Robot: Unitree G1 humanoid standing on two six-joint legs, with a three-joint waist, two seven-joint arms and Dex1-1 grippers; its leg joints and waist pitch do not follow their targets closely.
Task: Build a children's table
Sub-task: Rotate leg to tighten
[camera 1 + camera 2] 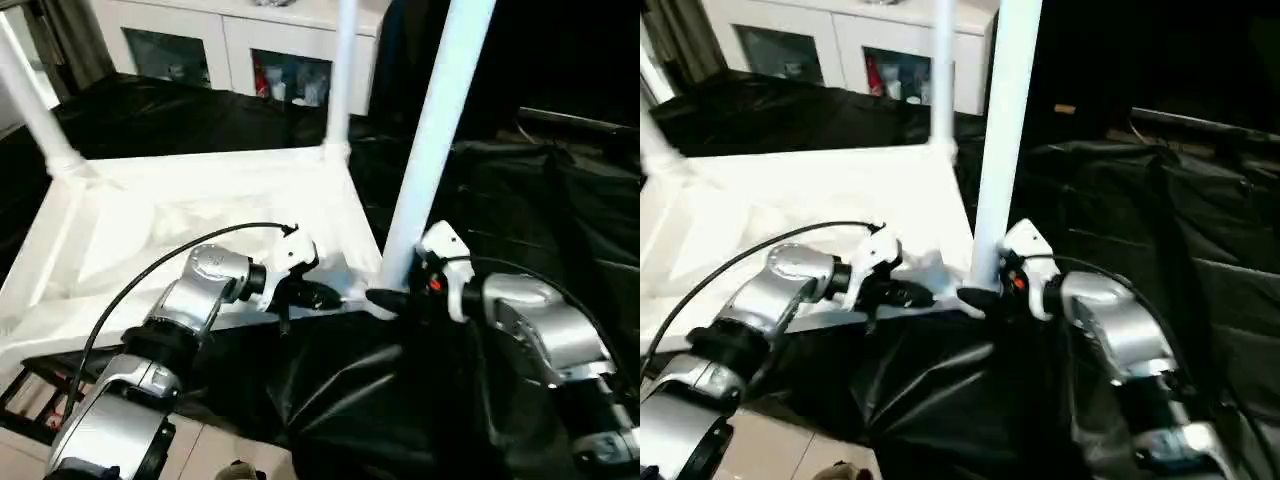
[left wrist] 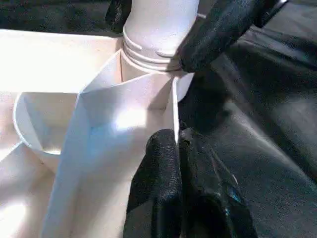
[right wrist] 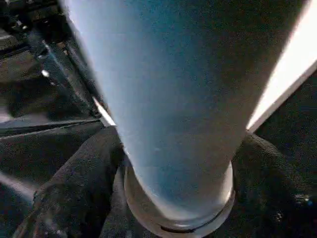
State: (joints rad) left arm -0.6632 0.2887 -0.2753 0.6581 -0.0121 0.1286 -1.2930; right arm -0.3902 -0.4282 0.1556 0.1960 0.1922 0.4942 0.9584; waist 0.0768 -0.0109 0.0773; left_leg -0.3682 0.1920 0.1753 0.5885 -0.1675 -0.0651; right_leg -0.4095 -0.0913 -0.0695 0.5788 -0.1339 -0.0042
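I see the children's table [image 1: 220, 215] lying upside down on a black sheet [image 1: 520, 200], its white rectangular top facing down and the ribbed underside facing up at me. Raised ribs run across the underside in diagonal lines, and a thin rim wall [image 2: 174, 106] edges it. Three white tube legs show: one [image 1: 30, 95] at the far left corner leans outward, one [image 1: 343, 70] stands at the far right corner, and the near right leg [image 1: 435, 130] rises tall out of its round corner socket [image 2: 148, 54], where a ringed collar sits at the base of the tube.

My left gripper [image 2: 179, 163] has its two black fingers pressed together, pinching the thin rim wall of the top just beside that near right corner. My right gripper [image 3: 178, 173] stands with its fingers [image 3: 74, 183] apart, one on each side of the foot of the near right leg, right at the socket. I cannot tell whether the pads press on the tube or only flank it.

White cabinets [image 1: 230, 45] with glass doors stand behind the sheet, well apart from the table.
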